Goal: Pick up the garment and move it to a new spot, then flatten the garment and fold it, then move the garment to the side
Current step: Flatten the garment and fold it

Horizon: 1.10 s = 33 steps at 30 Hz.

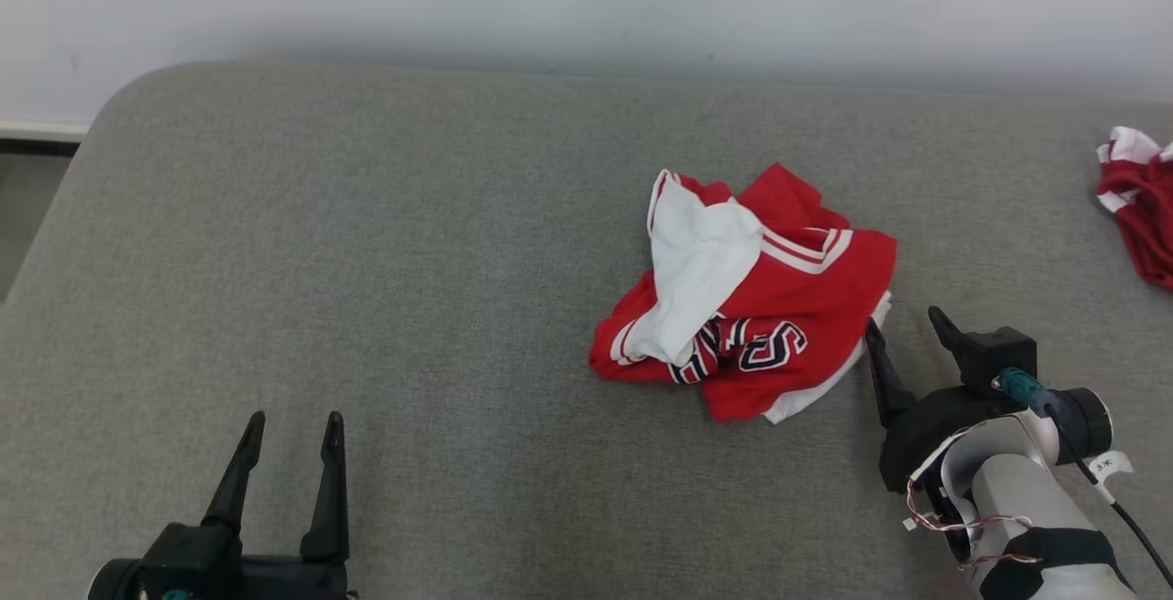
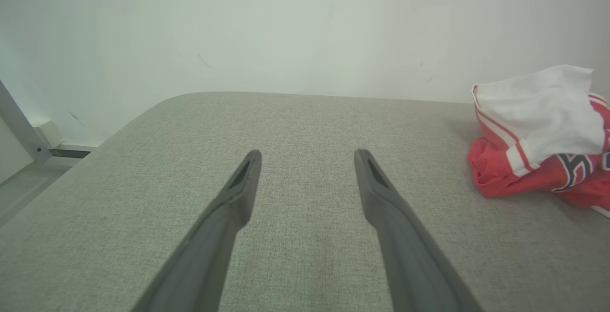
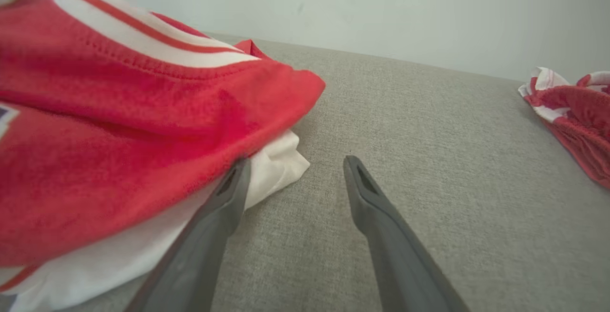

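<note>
Head view: crumpled red-and-white jersey [image 1: 747, 293] on grey table top; right gripper [image 1: 903, 319] gapes empty beside it, left gripper [image 1: 295, 417] likewise, well apart.

Left gripper [image 1: 296, 417]: held low over the near-left part of the surface [image 1: 440, 243], both fingers [image 1: 234, 476] pointing toward the far edge, jaws spread wide with nothing between them. Right gripper [image 1: 903, 319]: beside the jersey's right edge, fingers angled to the far left, jaws equally wide and empty. Right wrist [image 1: 1086, 421] is dark; the pale forearm [image 1: 1008, 481] runs back toward the near-right corner.
</note>
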{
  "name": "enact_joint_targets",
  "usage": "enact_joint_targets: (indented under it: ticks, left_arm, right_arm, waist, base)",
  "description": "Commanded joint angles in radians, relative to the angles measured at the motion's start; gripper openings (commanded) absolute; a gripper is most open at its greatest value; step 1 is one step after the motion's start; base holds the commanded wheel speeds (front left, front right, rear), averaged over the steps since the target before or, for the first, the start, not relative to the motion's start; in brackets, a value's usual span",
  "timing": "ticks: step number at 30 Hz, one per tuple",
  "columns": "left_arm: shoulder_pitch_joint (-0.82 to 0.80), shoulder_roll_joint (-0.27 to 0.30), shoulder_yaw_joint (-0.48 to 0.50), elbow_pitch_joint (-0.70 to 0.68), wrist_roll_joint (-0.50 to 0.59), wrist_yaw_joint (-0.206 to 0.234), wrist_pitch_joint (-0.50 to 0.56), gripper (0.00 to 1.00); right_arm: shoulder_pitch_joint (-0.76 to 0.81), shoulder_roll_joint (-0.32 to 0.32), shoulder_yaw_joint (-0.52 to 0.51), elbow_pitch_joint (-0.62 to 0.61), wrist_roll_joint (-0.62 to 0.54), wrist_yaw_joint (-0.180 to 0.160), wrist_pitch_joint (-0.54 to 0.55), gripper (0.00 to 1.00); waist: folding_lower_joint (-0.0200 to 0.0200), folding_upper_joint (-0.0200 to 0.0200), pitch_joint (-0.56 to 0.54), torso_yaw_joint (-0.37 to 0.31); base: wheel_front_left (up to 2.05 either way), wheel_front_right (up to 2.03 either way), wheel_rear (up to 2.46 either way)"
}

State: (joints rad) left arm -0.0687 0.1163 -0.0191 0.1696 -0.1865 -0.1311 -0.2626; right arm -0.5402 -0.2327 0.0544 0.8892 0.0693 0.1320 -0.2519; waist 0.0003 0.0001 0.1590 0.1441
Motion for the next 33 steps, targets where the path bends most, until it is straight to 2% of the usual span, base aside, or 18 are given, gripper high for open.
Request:
enact_joint_targets:
  ticks: [1, 8, 9, 10, 11, 12, 15, 18, 27, 28, 33]
  left_arm:
    - [-0.013, 0.0, -0.003, 0.003, -0.01, 0.001, -0.003, 1.0]
    - [-0.039, 0.004, -0.017, 0.015, -0.02, 0.001, -0.003, 1.0]
    - [-0.039, 0.005, -0.019, 0.016, -0.021, 0.001, -0.003, 1.0]
    - [-0.04, 0.004, -0.021, 0.017, -0.022, 0.001, -0.003, 1.0]
    - [-0.041, 0.005, -0.022, 0.018, -0.023, 0.001, -0.003, 1.0]
    - [-0.041, 0.005, -0.022, 0.019, -0.023, 0.001, -0.003, 1.0]
    - [-0.029, 0.004, -0.013, 0.022, -0.023, 0.001, -0.003, 1.0]
    - [0.0, 0.004, 0.006, 0.025, -0.019, 0.001, -0.003, 1.0]
    - [0.055, -0.005, 0.041, 0.011, -0.021, 0.001, -0.003, 1.0]
    - [0.055, -0.005, 0.041, 0.011, -0.021, 0.001, -0.003, 1.0]
    - [0.075, -0.013, 0.046, 0.001, -0.017, 0.001, -0.003, 1.0]
  right_arm:
    - [-0.013, -0.002, 0.003, 0.016, 0.007, -0.003, -0.003, 1.0]
    - [-0.087, 0.005, 0.024, 0.161, 0.018, -0.003, 0.005, 1.0]
    - [-0.094, 0.007, 0.027, 0.183, 0.022, -0.003, 0.01, 0.65]
    - [-0.102, 0.006, 0.031, 0.203, 0.025, -0.003, 0.012, 0.49]
    - [-0.107, 0.005, 0.034, 0.22, 0.03, -0.003, 0.011, 0.12]
    - [-0.113, 0.006, 0.036, 0.233, 0.034, -0.003, 0.009, 0.0]
    - [-0.112, 0.01, 0.049, 0.243, 0.049, -0.003, -0.001, 0.0]
    - [-0.087, 0.03, 0.069, 0.199, 0.081, -0.003, -0.012, 0.0]
    - [0.096, 0.035, 0.148, -0.138, 0.174, -0.003, -0.014, 0.0]
    - [0.096, 0.035, 0.148, -0.138, 0.174, -0.003, -0.014, 0.0]
    - [0.204, 0.033, 0.167, -0.306, 0.207, -0.003, -0.014, 0.0]
  waist:
    - [-0.0003, -0.0001, 0.024, 0.026]
    - [-0.0003, -0.0001, 0.036, 0.048]
    - [-0.0003, -0.0001, 0.036, 0.05]
    - [-0.0003, -0.0001, 0.036, 0.053]
    - [-0.0003, -0.0001, 0.036, 0.055]
    - [-0.0003, -0.0001, 0.034, 0.057]
    - [-0.0003, -0.0001, 0.017, 0.055]
    - [-0.0003, -0.0001, -0.012, 0.036]
    - [-0.0003, -0.0001, -0.09, -0.066]
    - [-0.0003, -0.0001, -0.09, -0.066]
    - [-0.0003, -0.0001, -0.111, -0.118]
  base:
    - [0.0, 0.0, 0.0]
    - [0.0, 0.0, 0.0]
    - [0.0, 0.0, 0.0]
    - [0.0, 0.0, 0.0]
    - [0.0, 0.0, 0.0]
    - [0.0, 0.0, 0.0]
    - [0.0, 0.0, 0.0]
    - [0.0, 0.0, 0.0]
    - [0.0, 0.0, 0.0]
    - [0.0, 0.0, 0.0]
    - [0.0, 0.0, 0.0]
